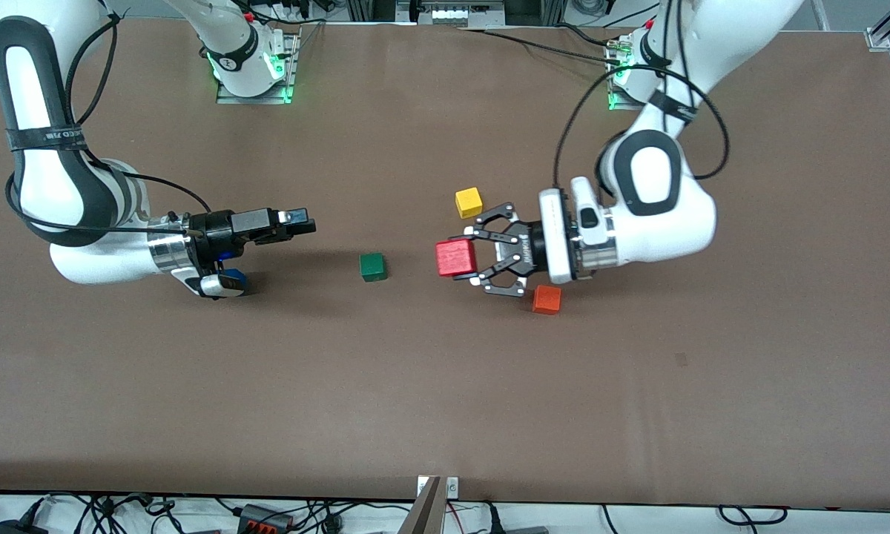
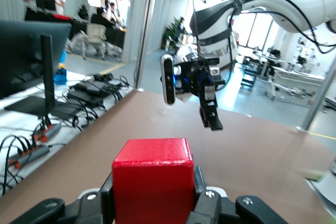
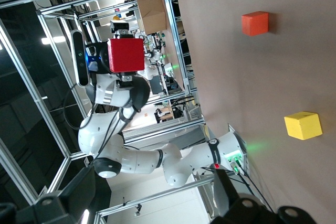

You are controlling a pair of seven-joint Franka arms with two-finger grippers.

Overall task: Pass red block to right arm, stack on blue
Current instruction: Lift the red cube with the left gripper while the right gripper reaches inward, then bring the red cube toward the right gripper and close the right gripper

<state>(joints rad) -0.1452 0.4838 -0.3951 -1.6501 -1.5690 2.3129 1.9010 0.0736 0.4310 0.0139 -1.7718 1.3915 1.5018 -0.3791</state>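
Note:
My left gripper (image 1: 469,257) is turned sideways above the table and is shut on the red block (image 1: 456,257), between the yellow and orange cubes. In the left wrist view the red block (image 2: 152,182) fills the space between the black fingers. My right gripper (image 1: 304,223) is also turned sideways and points at the block with its slim fingers open and nothing between them; the green cube lies between the two grippers. The right wrist view shows the red block (image 3: 126,54) held up ahead. A blue part of the gripper peeks out from under the right wrist, mostly hidden.
A green cube (image 1: 372,266) lies on the brown table between the two grippers. A yellow cube (image 1: 469,202) and an orange cube (image 1: 546,299) lie on either side of the left gripper. Cables and power strips run along the table's front edge.

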